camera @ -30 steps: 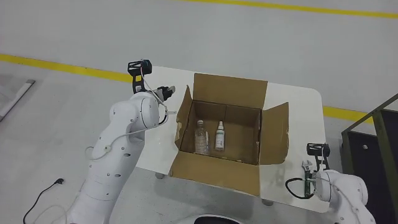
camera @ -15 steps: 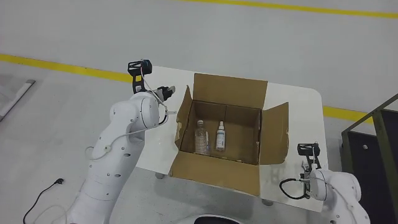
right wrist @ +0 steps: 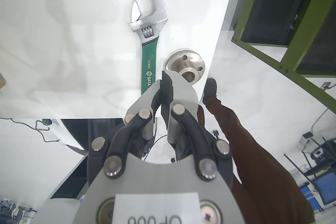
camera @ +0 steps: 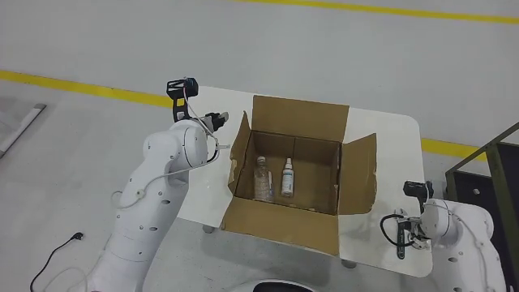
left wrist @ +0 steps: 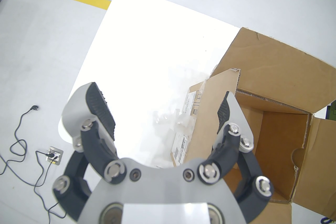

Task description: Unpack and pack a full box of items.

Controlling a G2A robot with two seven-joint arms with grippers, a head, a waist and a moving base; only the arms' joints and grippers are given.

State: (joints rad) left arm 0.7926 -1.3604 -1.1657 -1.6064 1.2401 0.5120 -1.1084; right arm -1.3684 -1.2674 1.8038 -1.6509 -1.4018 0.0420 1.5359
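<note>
At the table's (right wrist: pixel 78 25) near right corner, the wrench (right wrist: pixel 148 51) lies flat just ahead of the right gripper (right wrist: pixel 166 83), handle toward it and head pointing away, with a metal flange (right wrist: pixel 185 66) just beside the handle. That gripper's fingers are pressed together, empty. The left gripper (left wrist: pixel 160 93) hangs spread wide beside the open box (camera: pixel 284 221), so the right arm is nearer the wrench.

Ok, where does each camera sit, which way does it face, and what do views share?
Top view: above the arms, looking down at table and open box; left arm and right arm show.
Left wrist view: on that wrist, facing table and box past the open left gripper.
Right wrist view: on that wrist, facing wrench and metal flange past the shut right gripper.
Shared: the box, in top and left wrist views.
</note>
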